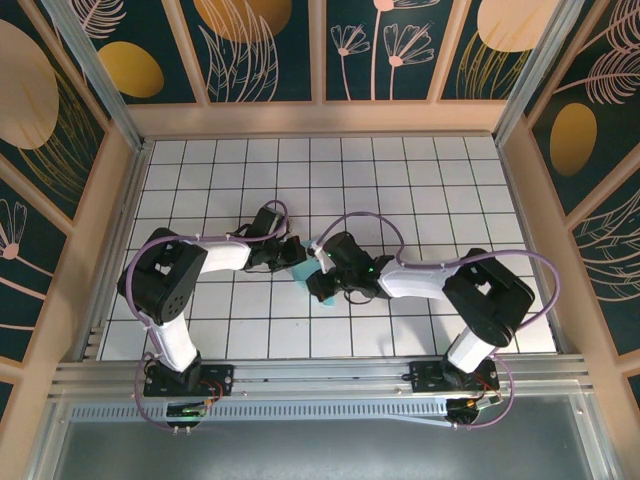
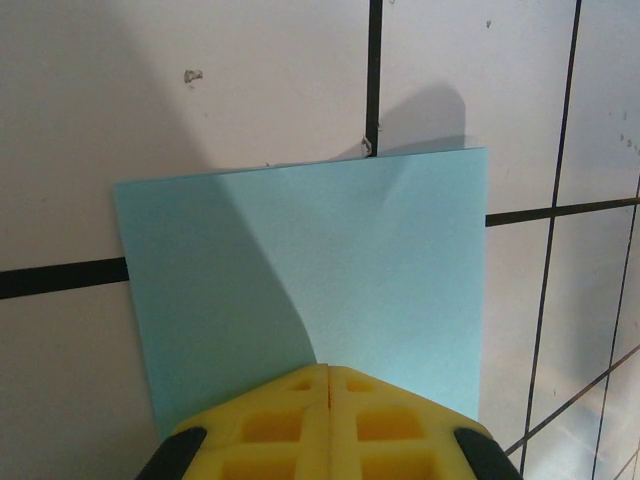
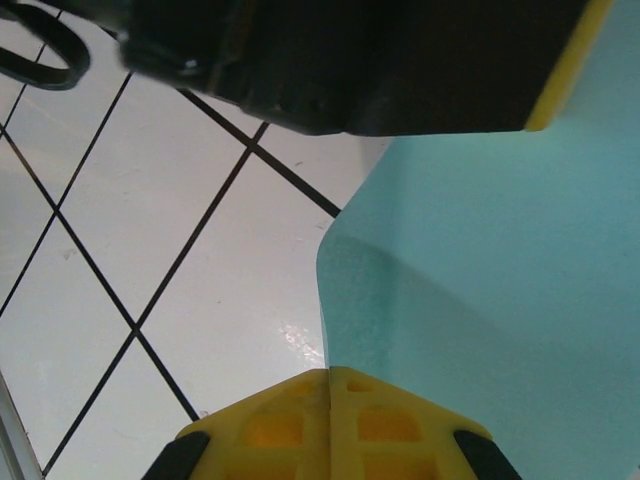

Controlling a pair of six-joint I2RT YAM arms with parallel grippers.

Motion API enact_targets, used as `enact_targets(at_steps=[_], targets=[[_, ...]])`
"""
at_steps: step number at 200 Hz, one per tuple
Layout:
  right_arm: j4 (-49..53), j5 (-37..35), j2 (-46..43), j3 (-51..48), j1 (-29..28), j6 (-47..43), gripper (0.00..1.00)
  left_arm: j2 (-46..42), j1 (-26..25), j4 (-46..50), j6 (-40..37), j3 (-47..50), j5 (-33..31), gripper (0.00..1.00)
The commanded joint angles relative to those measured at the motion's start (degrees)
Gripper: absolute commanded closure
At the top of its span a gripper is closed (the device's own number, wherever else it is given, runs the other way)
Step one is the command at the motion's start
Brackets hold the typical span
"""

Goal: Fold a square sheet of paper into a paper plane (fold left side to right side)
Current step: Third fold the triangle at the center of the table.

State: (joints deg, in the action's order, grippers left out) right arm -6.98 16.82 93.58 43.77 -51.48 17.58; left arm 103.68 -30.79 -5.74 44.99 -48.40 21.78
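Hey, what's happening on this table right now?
The left gripper and the right gripper are both shut, with their tips at a turquoise sheet in the middle of the table. It's a paper-folding job. Near the right gripper the sheet curves upward. Whether either one actually pinches it is unclear.

Left tool [image 2: 328, 385] (jaws together) pinches the square sheet of paper [image 2: 300, 270].

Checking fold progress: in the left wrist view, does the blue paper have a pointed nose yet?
No, the square sheet of paper shows a straight far edge with two square corners and no point.
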Motion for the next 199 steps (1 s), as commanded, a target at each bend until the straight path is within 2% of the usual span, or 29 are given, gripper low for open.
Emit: enact_targets(at_steps=[1,199], targets=[[1.4,-0.5,1.3,0.5,1.0,1.0,1.00,2.0,-0.5,4.2,-1.5,0.1,-2.8,1.00],[0.8,-5.9,3.1,0.8,3.9,2.0,1.00,2.1,-0.6,4.8,-1.8,-0.2,-3.1,1.00]])
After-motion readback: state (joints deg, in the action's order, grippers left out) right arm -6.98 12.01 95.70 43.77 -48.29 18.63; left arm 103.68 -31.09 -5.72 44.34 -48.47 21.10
